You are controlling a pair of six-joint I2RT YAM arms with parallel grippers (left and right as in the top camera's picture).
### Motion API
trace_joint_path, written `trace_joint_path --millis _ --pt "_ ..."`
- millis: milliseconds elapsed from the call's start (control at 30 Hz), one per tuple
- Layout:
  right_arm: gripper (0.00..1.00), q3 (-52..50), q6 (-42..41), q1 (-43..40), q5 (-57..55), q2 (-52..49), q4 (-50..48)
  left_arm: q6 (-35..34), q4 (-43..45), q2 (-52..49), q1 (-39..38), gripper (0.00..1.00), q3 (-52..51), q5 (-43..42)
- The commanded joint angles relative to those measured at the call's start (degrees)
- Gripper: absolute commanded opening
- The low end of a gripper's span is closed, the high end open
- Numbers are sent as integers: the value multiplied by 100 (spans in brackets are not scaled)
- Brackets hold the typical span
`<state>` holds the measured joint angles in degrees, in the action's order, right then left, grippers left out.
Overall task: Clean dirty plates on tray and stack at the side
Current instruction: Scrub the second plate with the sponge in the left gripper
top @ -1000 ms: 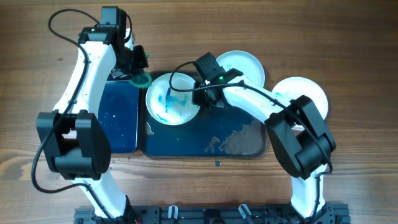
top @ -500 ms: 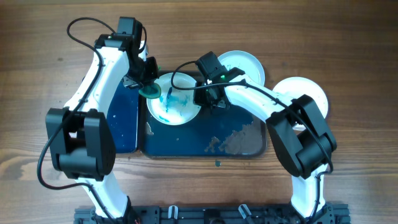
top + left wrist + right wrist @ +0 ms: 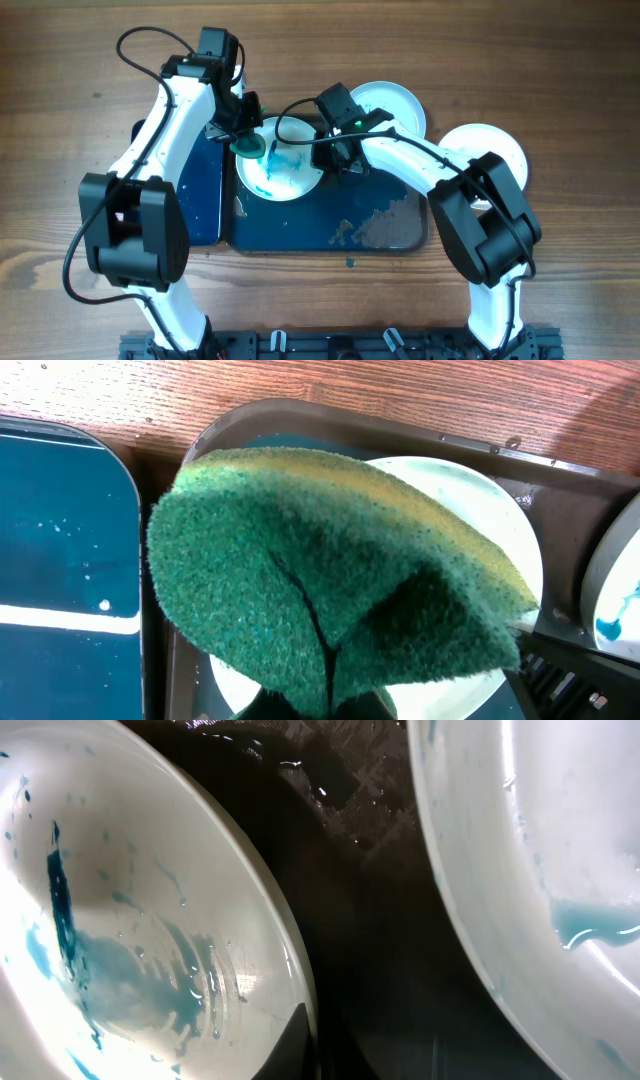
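The left gripper (image 3: 243,136) pinches a folded green sponge (image 3: 320,580), its jaws pressed together on the fold, and holds it over the upper left rim of a plate (image 3: 282,172). That plate sits at the left end of the tray (image 3: 330,228) and is smeared with blue-teal paint, mostly on its left half. The right gripper (image 3: 335,158) is clamped on the plate's right rim; the wrist view shows one dark finger (image 3: 298,1042) lying on the inner side of the rim. A second plate (image 3: 395,105), with a little teal pooled in it, lies just beside the first at the tray's upper right edge, overlapping the rim. A third plate (image 3: 497,148) lies on the table (image 3: 560,60) to the right, off the tray. A small tray (image 3: 195,190) lies against the tray's left side, under the left arm
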<state>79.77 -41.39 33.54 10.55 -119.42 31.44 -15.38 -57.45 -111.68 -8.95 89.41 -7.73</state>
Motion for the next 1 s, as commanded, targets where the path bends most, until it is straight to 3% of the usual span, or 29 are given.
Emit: trace_joint_path --millis 0,433,767,967 --pt "4 48 -81 -31 22 -225 68 -199 24 120 4 4 -17 -11" --pt "4 48 -79 -31 22 -225 68 -203 42 105 -42 4 -59 -11" --pt "4 48 -76 -31 24 -225 68 -483 782 96 -605 4 -782 42" --pt "4 48 -74 -31 46 -225 72 -251 1080 -553 -612 4 -782 614"
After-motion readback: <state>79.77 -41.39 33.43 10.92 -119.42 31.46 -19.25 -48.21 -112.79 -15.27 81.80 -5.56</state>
